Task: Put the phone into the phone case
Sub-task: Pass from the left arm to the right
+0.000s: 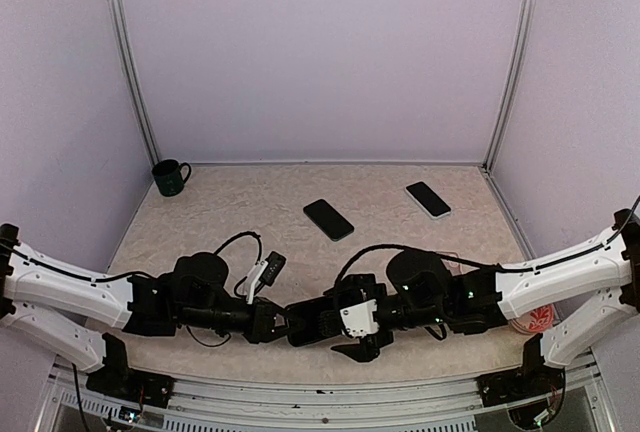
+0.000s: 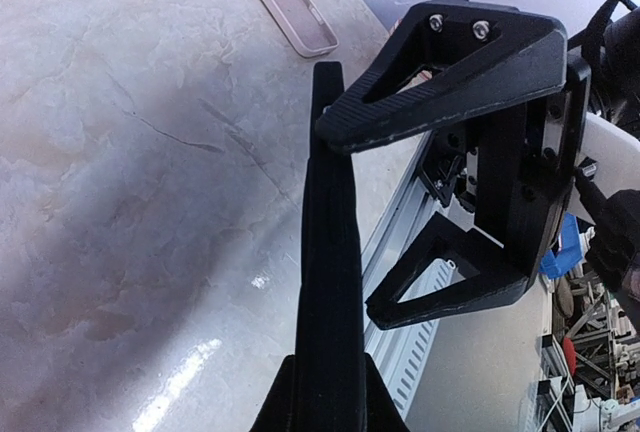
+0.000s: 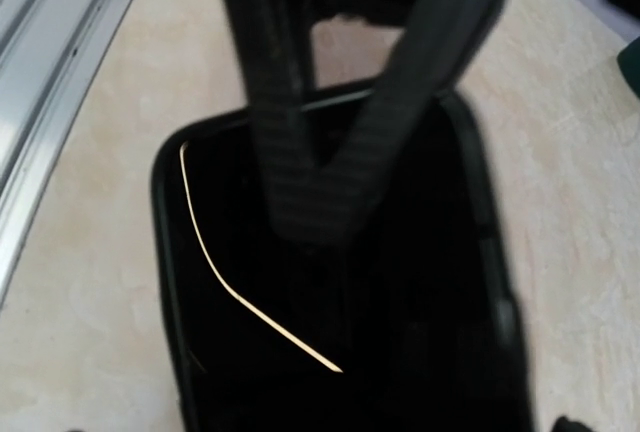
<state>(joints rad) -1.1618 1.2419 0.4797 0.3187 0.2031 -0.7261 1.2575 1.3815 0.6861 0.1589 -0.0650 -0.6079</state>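
Observation:
My left gripper (image 1: 272, 324) (image 2: 325, 384) is shut on one end of a black phone (image 1: 310, 322) (image 2: 330, 252), held on edge low over the near table edge. In the right wrist view the phone (image 3: 340, 332) fills the frame: a glossy dark face with a raised dark rim, and the left gripper's fingers (image 3: 280, 132) across its top. I cannot tell whether that rim is a case. My right gripper (image 1: 347, 334) (image 2: 351, 225) stands open, its fingertips close against the phone's flat side. A clear pinkish phone case (image 2: 285, 7) (image 1: 533, 318) lies flat at the right, apart from both grippers.
Another black phone (image 1: 328, 219) and a pale-edged phone (image 1: 428, 199) lie flat mid-table, further back. A dark green mug (image 1: 170, 177) stands in the far left corner. A slotted metal rail (image 2: 415, 292) runs along the table's near edge under the grippers. Walls close in three sides.

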